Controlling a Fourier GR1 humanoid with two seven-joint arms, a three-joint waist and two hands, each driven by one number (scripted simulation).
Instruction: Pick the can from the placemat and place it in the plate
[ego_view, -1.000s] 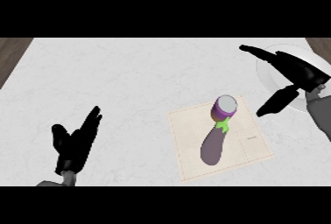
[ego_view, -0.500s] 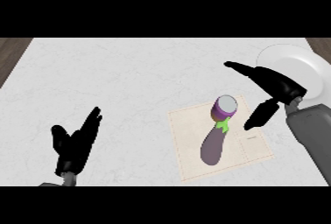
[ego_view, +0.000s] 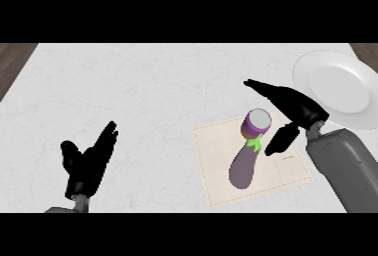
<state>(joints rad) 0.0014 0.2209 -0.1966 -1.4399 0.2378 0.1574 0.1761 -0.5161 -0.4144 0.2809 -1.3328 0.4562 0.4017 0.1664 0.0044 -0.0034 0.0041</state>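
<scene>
Your right robot hand (ego_view: 295, 107) hangs spread beside the can (ego_view: 257, 123), which stands on the placemat (ego_view: 221, 175) next to an eggplant (ego_view: 244, 165). The plate (ego_view: 336, 87) sits at the table's (ego_view: 133, 85) far right; your left robot hand (ego_view: 87, 162) rests open, lower left.

Pale marbled worktop (ego_view: 148, 85) fills the view; dark wood floor (ego_view: 15, 55) shows at both upper corners.

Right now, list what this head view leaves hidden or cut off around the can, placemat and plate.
- Plate: its right side is cut off by the view's right edge.
- Placemat: a bit of its upper right is hidden under the right hand.
- Can: seen from above; its label is too small to read, and the eggplant hides its near base.
- Left hand: open at lower left; its forearm is cut off by the view's lower edge.
</scene>
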